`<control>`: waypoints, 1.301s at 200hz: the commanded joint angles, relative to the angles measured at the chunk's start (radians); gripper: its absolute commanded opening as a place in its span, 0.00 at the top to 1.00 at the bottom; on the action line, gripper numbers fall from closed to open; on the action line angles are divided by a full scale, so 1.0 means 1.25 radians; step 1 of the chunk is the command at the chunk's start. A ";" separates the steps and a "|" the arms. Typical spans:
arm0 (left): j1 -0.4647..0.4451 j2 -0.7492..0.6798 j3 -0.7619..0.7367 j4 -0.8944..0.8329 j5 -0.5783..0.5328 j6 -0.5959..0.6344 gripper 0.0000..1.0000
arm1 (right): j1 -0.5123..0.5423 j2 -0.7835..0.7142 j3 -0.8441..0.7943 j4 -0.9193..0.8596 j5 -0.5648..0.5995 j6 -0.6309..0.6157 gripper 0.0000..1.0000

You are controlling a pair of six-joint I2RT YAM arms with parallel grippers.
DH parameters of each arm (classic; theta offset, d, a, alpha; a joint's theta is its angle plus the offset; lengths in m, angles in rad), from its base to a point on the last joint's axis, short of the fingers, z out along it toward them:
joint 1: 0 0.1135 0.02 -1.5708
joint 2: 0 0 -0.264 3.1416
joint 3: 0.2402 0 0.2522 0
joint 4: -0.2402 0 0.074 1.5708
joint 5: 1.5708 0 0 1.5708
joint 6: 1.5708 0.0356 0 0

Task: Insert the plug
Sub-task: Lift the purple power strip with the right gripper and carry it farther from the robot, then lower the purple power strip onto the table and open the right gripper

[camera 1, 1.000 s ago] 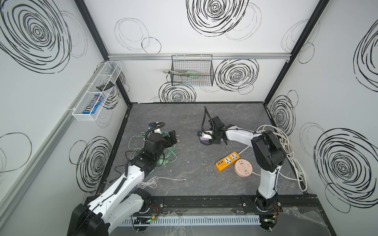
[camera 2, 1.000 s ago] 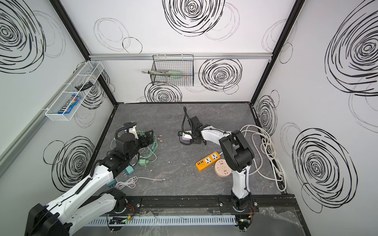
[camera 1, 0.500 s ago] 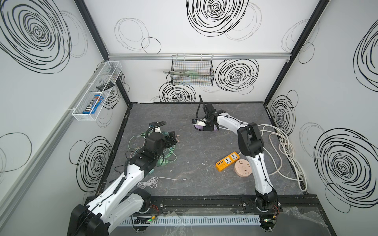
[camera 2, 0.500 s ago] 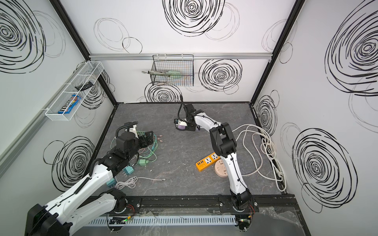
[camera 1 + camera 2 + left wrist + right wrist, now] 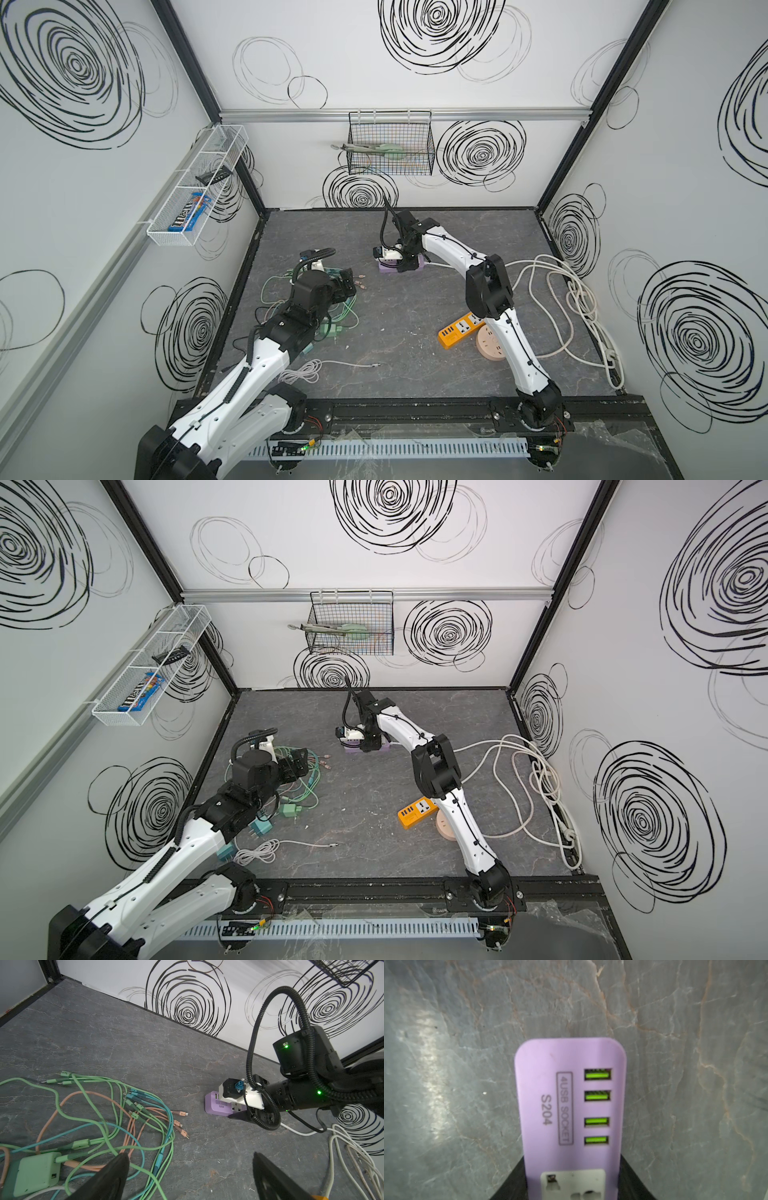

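In both top views my right arm stretched toward the back middle of the counter (image 5: 395,365). Its elbow was raised and its wrist bent down, and the right tool (image 5: 404,266) sat on the purple socket strip (image 5: 387,268). My left arm reached forward from the front left corner, and the left tool (image 5: 300,762) hung over a tangle of cables (image 5: 307,779). In a top view the green plug (image 5: 289,810) and the teal plug (image 5: 261,828) lay loose on the counter beside the left forearm, well apart from the strip. In the white wall rack (image 5: 195,183) a blue packet (image 5: 187,216) carried small lettering that I read as m&m's.

From the left wrist camera the left tool's fingers (image 5: 116,1174) stood wide apart with nothing between them. A pale green charger block (image 5: 35,1174) sat among green, teal and orange leads. Across the counter I read S204 on the purple strip; the boxed line above it was too small.

From the right wrist camera the black fingers (image 5: 508,1186) lay against both long sides of the strip, so the right tool was clamped on it. The print read 4USB SOCKET and S204, beside four USB ports (image 5: 597,1096) with green tongues. A white mains socket panel (image 5: 571,1182) sat between the fingers.
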 commanded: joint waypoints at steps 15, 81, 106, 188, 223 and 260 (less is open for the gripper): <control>0.001 0.007 0.030 -0.003 -0.034 -0.009 0.04 | -0.002 0.011 -0.016 -0.067 -0.026 0.029 0.61; 0.000 0.010 0.029 -0.014 -0.040 -0.004 0.04 | 0.000 -0.003 -0.016 -0.128 -0.080 -0.002 0.56; 0.001 0.012 0.026 -0.020 -0.047 -0.005 0.04 | 0.000 -0.008 -0.018 -0.135 -0.075 -0.003 0.50; -0.002 0.040 0.046 -0.059 -0.088 -0.019 0.04 | -0.006 -0.096 -0.081 -0.045 -0.121 0.027 0.02; -0.008 0.066 0.067 -0.110 -0.133 -0.035 0.04 | -0.009 -0.181 -0.158 0.048 -0.136 0.066 0.03; -0.007 0.105 0.096 -0.209 -0.149 -0.042 0.04 | -0.015 -0.413 -0.469 0.426 -0.125 0.190 0.03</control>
